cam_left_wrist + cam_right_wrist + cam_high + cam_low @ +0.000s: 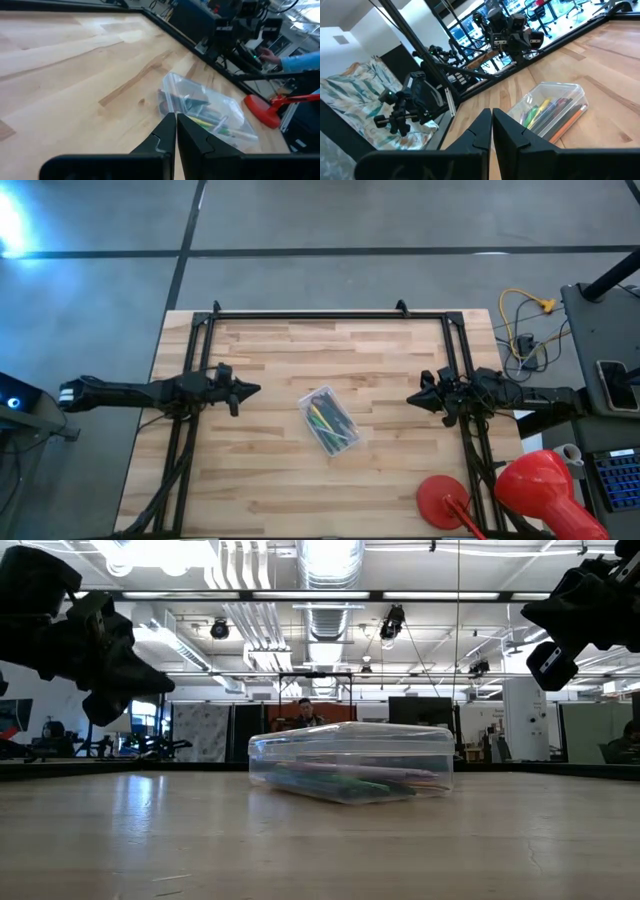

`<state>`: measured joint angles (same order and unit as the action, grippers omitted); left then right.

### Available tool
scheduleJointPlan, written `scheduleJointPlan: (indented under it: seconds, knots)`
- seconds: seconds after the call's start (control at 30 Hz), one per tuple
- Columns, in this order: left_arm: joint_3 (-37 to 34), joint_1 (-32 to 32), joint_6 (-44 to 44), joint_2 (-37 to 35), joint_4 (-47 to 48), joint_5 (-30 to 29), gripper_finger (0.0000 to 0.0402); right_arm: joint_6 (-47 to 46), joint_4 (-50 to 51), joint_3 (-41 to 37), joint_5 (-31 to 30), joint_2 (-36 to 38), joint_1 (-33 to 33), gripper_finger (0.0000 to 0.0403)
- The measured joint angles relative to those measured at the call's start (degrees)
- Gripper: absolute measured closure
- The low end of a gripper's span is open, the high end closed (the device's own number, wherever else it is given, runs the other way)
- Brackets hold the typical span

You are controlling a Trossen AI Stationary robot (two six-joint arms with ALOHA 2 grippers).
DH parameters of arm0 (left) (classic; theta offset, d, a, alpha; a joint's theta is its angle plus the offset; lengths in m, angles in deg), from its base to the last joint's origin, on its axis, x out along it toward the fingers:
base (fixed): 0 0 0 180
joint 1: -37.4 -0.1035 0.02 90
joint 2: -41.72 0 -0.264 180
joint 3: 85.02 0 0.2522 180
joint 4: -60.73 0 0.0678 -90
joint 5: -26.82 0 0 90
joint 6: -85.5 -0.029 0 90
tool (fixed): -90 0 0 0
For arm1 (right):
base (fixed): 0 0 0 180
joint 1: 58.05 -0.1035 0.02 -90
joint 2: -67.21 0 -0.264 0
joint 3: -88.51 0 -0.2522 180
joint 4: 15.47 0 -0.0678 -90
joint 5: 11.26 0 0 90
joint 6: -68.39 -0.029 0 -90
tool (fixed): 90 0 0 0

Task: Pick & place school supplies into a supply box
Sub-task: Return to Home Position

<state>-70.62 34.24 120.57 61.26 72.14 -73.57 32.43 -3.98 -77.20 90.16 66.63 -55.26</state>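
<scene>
While left tool (254,390) and right tool (411,398) hang closed, empty | supply box (329,420) lies midway between them

Supply box (350,755) on table (320,845), pens (352,778) inside

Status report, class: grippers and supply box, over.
Left gripper shut, raised, left side. Right gripper shut, raised, right side. Supply box mid-table, pens inside. Nothing obstructing.
</scene>
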Motion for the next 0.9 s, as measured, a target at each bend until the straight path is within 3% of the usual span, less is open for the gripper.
scheduleJointPlan:
  seconds: [0.9]
  knots:
    - [0.0, 0.02, 0.0, 6.33, 0.0, -0.02, 0.0402, 0.0, 0.0, 0.0, 0.0, 0.0, -0.01, 0.0394]
